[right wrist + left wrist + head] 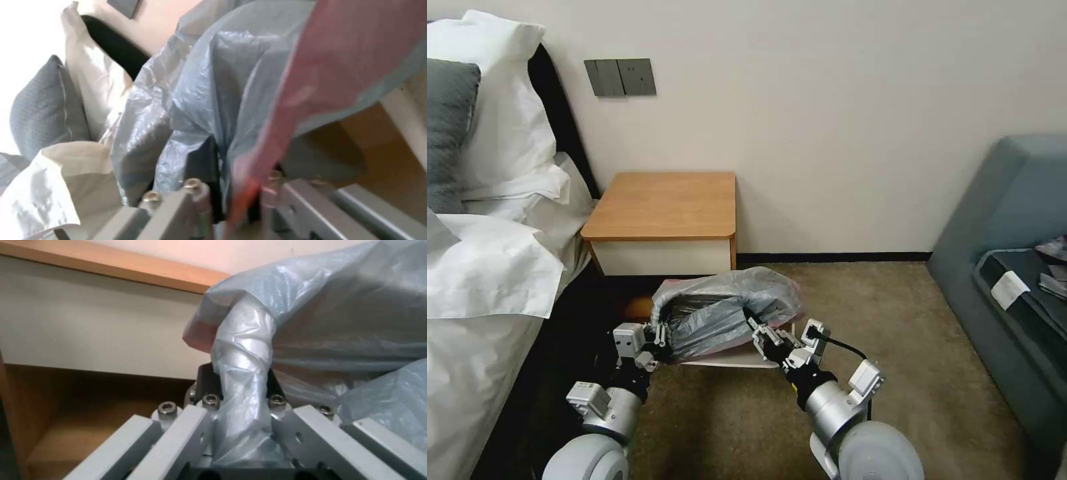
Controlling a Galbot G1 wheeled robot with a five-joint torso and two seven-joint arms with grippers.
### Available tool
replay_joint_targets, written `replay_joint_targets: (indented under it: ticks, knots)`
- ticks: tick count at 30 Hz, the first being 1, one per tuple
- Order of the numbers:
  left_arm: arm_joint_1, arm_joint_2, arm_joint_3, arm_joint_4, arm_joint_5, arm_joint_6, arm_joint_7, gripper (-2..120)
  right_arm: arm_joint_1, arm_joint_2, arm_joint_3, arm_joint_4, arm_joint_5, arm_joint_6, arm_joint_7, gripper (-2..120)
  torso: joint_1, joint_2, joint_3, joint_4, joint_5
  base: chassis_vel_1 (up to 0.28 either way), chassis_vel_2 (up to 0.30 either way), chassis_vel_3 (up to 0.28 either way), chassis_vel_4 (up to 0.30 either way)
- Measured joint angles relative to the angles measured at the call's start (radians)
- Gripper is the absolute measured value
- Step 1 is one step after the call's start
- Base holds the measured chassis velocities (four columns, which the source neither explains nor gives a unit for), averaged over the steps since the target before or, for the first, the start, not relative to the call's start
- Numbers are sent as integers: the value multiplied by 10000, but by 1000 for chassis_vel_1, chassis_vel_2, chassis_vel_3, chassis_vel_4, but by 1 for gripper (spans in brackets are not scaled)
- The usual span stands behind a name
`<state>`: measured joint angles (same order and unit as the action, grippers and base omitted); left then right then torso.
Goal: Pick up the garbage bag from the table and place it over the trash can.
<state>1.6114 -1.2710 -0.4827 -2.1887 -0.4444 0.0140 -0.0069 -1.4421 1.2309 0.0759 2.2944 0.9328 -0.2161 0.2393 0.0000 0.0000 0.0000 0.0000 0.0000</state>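
Two grippers clamped on garbage bag [727, 310] edges: left gripper [660, 333] at 9 o'clock, right gripper [758, 328] at 3. Bag spread above trash can [740, 361], before nightstand [664, 207].

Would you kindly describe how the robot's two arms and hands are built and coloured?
Both arms are silver-grey metal with rounded joint housings and small boxy modules. The left hand and right hand have pale grey flat-bar fingers fastened with hex-socket bolts. A black cable loops along the right wrist.

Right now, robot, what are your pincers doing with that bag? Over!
Left pincer and right pincer both shut on the garbage bag. Bag stretched open between them, over the trash can, below the table. Nothing blocking.
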Motion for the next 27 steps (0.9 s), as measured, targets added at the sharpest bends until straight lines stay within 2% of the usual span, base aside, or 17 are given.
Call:
replay_joint_targets:
  ticks: [2,11,24,27]
  knots:
    - [-26,-5,-16,0,0,71,-37,3,-27,-9,-48,0,-84,59,-130,0,0,0,0,0,0,0,0,0,0]
    - [-64,-35,-38,-34,1,388,-244,3,-151,-77,-94,199,-284,175,-407,0,0,0,0,0,0,0,0,0,0]
    - [-180,-209,-143,-540,-402,1454,-1118,3,-827,-275,-292,600,-881,321,-698,0,0,0,0,0,1,0,0,0,0]
    - [-215,-258,-163,-639,-583,1865,-1505,3,-1108,-347,-437,751,-1164,374,-807,0,0,0,0,0,0,0,0,0,0]
